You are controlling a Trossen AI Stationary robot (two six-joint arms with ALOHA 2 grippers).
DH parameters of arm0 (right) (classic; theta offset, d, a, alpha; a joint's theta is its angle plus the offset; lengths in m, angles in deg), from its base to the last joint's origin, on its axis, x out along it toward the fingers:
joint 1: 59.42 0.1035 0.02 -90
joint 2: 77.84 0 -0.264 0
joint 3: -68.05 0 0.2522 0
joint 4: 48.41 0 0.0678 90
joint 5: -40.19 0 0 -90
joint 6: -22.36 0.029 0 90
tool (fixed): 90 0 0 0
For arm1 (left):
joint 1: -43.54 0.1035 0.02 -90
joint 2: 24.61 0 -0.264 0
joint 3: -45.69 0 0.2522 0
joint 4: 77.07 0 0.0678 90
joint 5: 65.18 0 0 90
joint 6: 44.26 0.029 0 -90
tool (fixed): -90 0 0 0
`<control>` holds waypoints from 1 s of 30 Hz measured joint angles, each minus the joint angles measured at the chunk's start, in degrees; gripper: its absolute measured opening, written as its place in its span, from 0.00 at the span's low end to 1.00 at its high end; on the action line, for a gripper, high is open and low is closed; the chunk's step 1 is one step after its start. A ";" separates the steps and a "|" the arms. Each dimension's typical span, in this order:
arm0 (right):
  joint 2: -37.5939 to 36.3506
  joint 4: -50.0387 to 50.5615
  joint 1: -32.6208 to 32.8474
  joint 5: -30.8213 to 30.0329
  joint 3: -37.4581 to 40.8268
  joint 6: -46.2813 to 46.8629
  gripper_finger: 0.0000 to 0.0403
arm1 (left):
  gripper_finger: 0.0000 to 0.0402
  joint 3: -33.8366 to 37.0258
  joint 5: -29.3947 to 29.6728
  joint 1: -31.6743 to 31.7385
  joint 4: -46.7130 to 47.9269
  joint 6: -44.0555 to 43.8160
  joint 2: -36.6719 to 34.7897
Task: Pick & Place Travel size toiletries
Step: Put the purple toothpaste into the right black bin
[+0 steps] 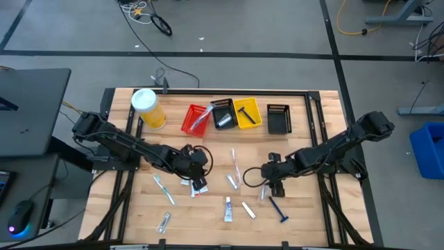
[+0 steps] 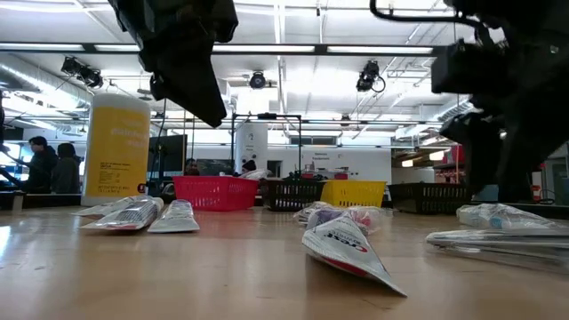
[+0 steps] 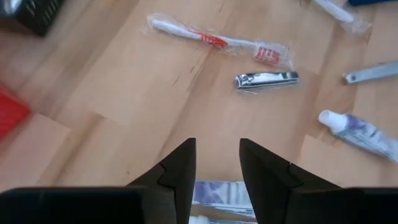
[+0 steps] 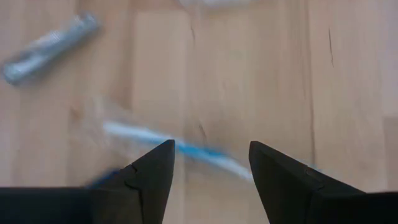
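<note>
- Far left of the wooden desk [image 1: 125, 201]: yellow canister [image 1: 148, 109] with white lid, upright at the back edge.
- Left claw [image 1: 196, 182] low over the desk's left-centre; in its wrist view, fingers [image 3: 180, 171] spread with bare wood between, nothing pinched, a white tube [image 3: 217, 194] lying just beneath the gap.
- Ahead of that claw: wrapped toothbrush with red markings [image 3: 217, 42], metal nail clipper [image 3: 266, 79] just beside it, white-and-purple tube [image 3: 357, 132] apart to one side.
- Front-left of desk: wrapped toothbrush [image 1: 164, 189] and small packet [image 1: 164, 222], apart from each other.
- Back row, left to right: red bin [image 1: 197, 118], black bin [image 1: 222, 113], yellow bin [image 1: 248, 113], second black bin [image 1: 277, 118], side by side; whether touching cannot be told.
- Desk centre: wrapped item [image 1: 234, 173], small white-and-blue tube [image 1: 227, 208], white packet [image 1: 248, 209].
- Right claw [image 1: 272, 185] low over the right-centre; fingers [image 4: 152, 171] spread, nothing pinched, a blue-handled toothbrush in clear wrap [image 4: 180, 149] lying across the gap beyond the tips.
- Dark blue razor [image 1: 279, 210] on the desk just in front of the right claw.
</note>
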State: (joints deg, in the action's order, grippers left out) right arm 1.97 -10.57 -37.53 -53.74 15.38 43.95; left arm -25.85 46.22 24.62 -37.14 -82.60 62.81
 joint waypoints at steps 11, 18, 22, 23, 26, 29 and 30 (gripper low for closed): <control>-0.55 -3.95 1.77 4.69 -0.20 -12.44 0.51 | 0.34 0.00 4.09 0.02 -0.06 2.73 0.00; 0.24 -17.62 2.80 7.43 -0.33 -10.29 0.52 | 0.34 0.00 4.51 0.02 -0.26 -2.79 0.00; 3.18 -26.01 4.81 7.49 -0.31 -7.66 0.57 | 0.34 0.00 4.39 -0.33 -1.97 -2.54 0.00; 4.20 -29.21 5.51 7.47 -0.31 -8.34 0.59 | 0.33 0.00 4.08 -0.71 -3.23 -1.46 0.04; 7.26 -36.36 7.30 5.68 -0.31 -11.88 0.61 | 0.33 -0.02 3.39 -2.37 -7.18 2.17 0.77; 10.10 -39.10 7.54 4.25 -0.33 -12.25 0.62 | 0.33 -0.07 3.81 -3.67 -8.07 -2.36 0.76; 10.91 -39.07 7.31 3.99 -0.31 -11.12 0.63 | 0.33 -0.07 3.85 -3.96 -7.18 -5.52 0.76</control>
State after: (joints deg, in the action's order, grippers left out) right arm 12.88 -49.64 -30.22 -49.74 15.07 32.83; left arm -25.91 50.07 20.66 -44.32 -88.13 63.58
